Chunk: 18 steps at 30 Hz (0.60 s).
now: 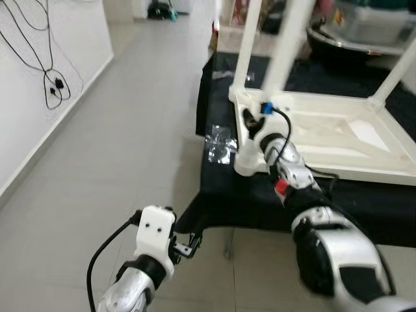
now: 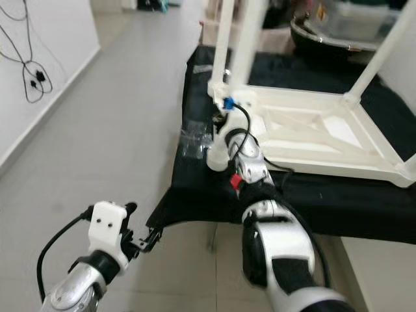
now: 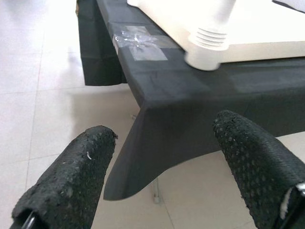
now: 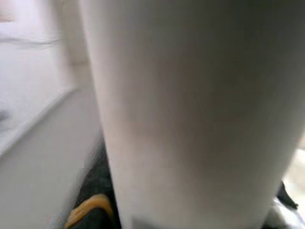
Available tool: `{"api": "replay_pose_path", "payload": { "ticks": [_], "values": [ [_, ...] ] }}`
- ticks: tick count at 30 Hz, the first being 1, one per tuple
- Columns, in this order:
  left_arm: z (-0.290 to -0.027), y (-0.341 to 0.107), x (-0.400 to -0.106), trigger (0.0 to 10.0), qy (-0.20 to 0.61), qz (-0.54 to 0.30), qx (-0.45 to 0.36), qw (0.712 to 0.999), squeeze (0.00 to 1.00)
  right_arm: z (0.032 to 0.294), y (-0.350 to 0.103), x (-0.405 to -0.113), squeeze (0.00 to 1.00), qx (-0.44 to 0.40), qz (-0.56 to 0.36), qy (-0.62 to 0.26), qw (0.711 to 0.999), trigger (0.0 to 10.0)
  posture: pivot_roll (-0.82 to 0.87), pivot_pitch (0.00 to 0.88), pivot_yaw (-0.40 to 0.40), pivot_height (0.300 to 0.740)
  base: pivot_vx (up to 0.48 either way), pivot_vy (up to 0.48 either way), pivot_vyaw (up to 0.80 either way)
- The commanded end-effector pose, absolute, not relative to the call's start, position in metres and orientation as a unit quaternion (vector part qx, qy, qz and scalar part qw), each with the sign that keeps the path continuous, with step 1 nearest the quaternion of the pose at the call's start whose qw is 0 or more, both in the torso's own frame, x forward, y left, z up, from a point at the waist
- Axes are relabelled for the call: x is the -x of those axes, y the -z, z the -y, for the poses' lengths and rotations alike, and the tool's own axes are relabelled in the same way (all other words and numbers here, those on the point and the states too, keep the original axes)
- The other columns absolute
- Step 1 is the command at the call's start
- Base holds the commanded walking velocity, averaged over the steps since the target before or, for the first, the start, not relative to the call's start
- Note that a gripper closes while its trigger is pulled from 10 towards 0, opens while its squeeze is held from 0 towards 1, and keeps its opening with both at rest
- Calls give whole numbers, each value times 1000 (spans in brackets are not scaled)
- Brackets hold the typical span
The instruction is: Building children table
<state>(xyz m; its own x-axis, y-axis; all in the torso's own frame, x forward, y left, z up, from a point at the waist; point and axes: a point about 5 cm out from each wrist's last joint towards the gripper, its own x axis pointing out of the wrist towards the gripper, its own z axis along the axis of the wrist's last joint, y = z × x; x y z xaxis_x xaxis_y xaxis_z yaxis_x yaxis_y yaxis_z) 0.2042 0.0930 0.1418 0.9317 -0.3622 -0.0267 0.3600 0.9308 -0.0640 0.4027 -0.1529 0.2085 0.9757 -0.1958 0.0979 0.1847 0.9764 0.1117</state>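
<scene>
One white children's table (image 1: pixel 338 130) lay upside down on a black cloth (image 1: pixel 247 195), legs pointing up. The right gripper (image 1: pixel 252 123) was at the near-corner leg (image 1: pixel 286 45); whether its fingers gripped it I could not tell. The left gripper (image 3: pixel 162 167) hovered above the floor (image 1: pixel 130 130), fingers apart.

Upturned table (image 1: pixel 338 133) lay on a cloth (image 1: pixel 364 201) ahead, legs (image 1: pixel 286 45) rising, right gripper (image 1: pixel 252 125) at its near left corner, left gripper (image 1: pixel 188 246) at about table-top height over floor (image 1: pixel 117 162), cables (image 1: pixel 52 84) on the left wall.
</scene>
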Motion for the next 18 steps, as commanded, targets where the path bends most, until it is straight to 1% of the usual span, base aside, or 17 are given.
{"api": "replay_pose_path", "payload": {
  "ticks": [1, 2, 3, 6, 7, 8, 9, 10, 12, 14, 15, 17, 18],
  "values": [
    [-91, -139, -204, 10000, 189, -24, 26, 981, 0, 168, -195, -398, 0, -47, 19, 160, 986, 0, 88, 120, -88, 740, 0, 0, 0],
    [-91, -139, -204, 10000, 188, -24, 25, 982, 0, 164, -192, -392, 0, -55, 14, 202, 978, 0, 85, 121, -89, 740, 0, 0, 0],
    [-91, -139, -205, 10000, 188, -24, 25, 982, 0, 159, -191, -389, 0, -67, 10, 217, 974, 0, 83, 122, -90, 740, 0, 0, 0],
    [-91, -139, -204, 10000, 187, -24, 26, 982, 0, 151, -192, -388, 0, -77, 18, 219, 972, 0, 81, 122, -89, 740, 0, 0, 0],
    [-91, -139, -205, 10000, 188, -24, 26, 982, 0, 144, -194, -389, 0, -89, 27, 204, 975, 0, 79, 119, -87, 740, 0, 0, 0],
    [-90, -139, -205, 10000, 188, -24, 26, 982, 0, 136, -198, -390, 0, -86, 41, 183, 979, 8784, 79, 121, -89, 740, 0, 0, 0],
    [-90, -139, -205, 10000, 188, -24, 27, 982, 0, 128, -204, -393, 1000, -81, 66, 135, 985, 10000, 79, 120, -90, 740, 0, 0, 0],
    [-90, -139, -205, 10000, 188, -24, 27, 982, 0, 128, -204, -393, 1000, -81, 66, 135, 985, 10000, 79, 120, -90, 740, 0, 0, 0],
    [-90, -138, -205, 10000, 188, -25, 29, 982, 0, 122, -212, -394, 1000, -74, 98, 79, 989, 10000, 74, 119, -89, 740, 0, 0, 0],
    [-90, -138, -205, 10000, 188, -25, 29, 982, 0, 122, -214, -394, 1000, -73, 107, 68, 989, 10000, 74, 120, -90, 740, 0, 0, 0],
    [-90, -138, -206, 10000, 188, -26, 29, 981, 0, 125, -216, -395, 0, -70, 114, 47, 990, 10000, 75, 118, -89, 740, 0, 0, 0],
    [-90, -137, -206, 10000, 188, -26, 29, 981, 0, 126, -218, -394, 0, -67, 116, 37, 990, 10000, 75, 118, -90, 740, 0, 0, 0],
    [-90, -137, -206, 10000, 188, -26, 30, 981, 0, 129, -220, -395, 0, -49, 122, -6, 991, 10000, 75, 117, -92, 740, 0, 0, 0]
  ]
}}
